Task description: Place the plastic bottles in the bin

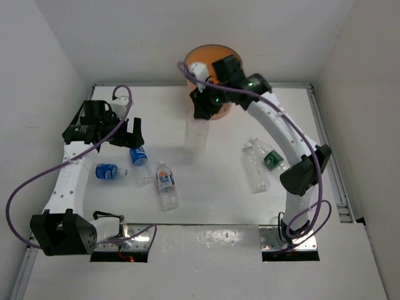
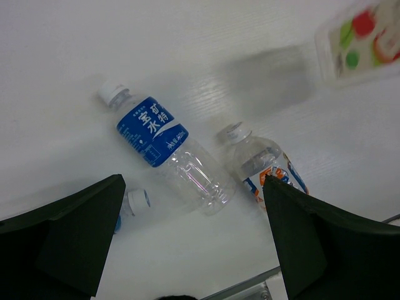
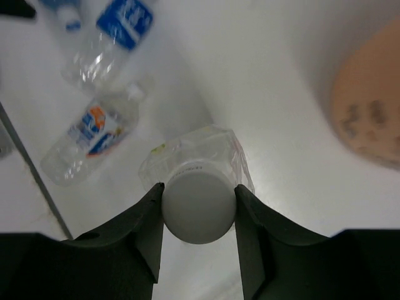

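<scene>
Fingers of the right gripper clamp a white-capped clear squarish plastic bottle by the far round orange bin; left gripper gapes empty.

Two white arms with black joints are standing on silver plates.
The left arm and right arm are showing white shells between black housings, a purple cable is trailing along each, green lights are glowing near the right wrist, and matte black wedge-shaped fingers are ending both.
</scene>
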`<state>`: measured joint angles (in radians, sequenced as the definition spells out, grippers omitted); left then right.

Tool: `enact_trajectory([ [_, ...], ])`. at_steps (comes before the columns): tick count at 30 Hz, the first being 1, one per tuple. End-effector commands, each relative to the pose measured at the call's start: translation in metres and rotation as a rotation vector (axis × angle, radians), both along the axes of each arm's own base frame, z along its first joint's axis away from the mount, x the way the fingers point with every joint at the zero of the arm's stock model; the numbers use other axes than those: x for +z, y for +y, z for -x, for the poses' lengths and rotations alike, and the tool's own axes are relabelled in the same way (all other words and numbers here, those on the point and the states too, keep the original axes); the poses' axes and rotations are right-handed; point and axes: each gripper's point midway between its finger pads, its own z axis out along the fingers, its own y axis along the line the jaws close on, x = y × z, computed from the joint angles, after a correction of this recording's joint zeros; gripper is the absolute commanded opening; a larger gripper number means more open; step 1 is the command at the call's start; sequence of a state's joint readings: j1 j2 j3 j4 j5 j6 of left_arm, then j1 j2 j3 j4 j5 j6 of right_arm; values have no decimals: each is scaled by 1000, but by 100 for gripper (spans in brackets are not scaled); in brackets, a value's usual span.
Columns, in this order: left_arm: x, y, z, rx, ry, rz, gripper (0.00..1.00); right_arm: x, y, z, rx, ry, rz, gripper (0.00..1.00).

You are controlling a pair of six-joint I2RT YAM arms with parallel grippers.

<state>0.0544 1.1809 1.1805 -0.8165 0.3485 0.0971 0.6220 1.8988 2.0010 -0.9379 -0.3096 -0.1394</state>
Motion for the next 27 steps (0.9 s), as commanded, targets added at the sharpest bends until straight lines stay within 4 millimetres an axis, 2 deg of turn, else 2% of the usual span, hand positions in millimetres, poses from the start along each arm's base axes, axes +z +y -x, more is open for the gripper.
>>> enact_trajectory([
  [1,5,1,-6,-3,-35,7,100,126,-23,-34,-118,-239,-219,0],
  [2,5,1,-6,-3,-35,7,100,166,-23,-43,-143,-328,-304,0],
  [3,5,1,-6,-3,-35,7,100,183,-32,-46,-167,-371,-338,0],
  [4,5,1,-6,-3,-35,7,100,207,-54,-52,-218,-434,-374,0],
  [5,5,1,-6,-3,-35,7,100,235,-57,-66,-238,-549,-450,0],
  [6,8,1,-7,-3,-44,7,100,243,-63,-62,-277,-538,-506,0],
  [7,8,1,-7,-3,-44,6,100,264,-83,-62,-332,-581,-559,0],
  [8,8,1,-7,-3,-44,6,100,286,-95,-75,-361,-679,-626,0],
  [9,5,1,-8,-3,-34,7,100,293,-108,-80,-400,-695,-653,0],
  [10,9,1,-9,-3,-43,7,100,306,-112,-84,-411,-740,-673,0],
  [11,9,1,-9,-3,-43,7,100,312,-129,-95,-467,-775,-664,0],
  [12,10,2,-11,-3,-43,7,100,320,-131,-106,-477,-793,-675,0],
  [15,11,-2,-11,-9,-41,26,100,321,-148,-128,-514,-807,-665,0],
  [18,11,-2,-11,-3,-38,32,100,295,-148,-148,-507,-773,-619,0],
  [19,11,-2,-11,-3,-38,32,100,278,-148,-157,-514,-744,-598,0],
  [20,4,-1,-11,3,-19,27,100,266,-145,-160,-498,-723,-581,0],
  [23,2,-1,-11,3,-19,27,100,227,-143,-173,-505,-647,-526,0],
  [24,2,-1,-11,3,-19,27,100,220,-145,-176,-509,-634,-518,0],
  [25,2,-1,-11,3,-19,27,100,202,-143,-180,-513,-600,-503,0],
  [27,1,4,-12,19,-19,20,100,185,-141,-186,-514,-562,-487,2],
])
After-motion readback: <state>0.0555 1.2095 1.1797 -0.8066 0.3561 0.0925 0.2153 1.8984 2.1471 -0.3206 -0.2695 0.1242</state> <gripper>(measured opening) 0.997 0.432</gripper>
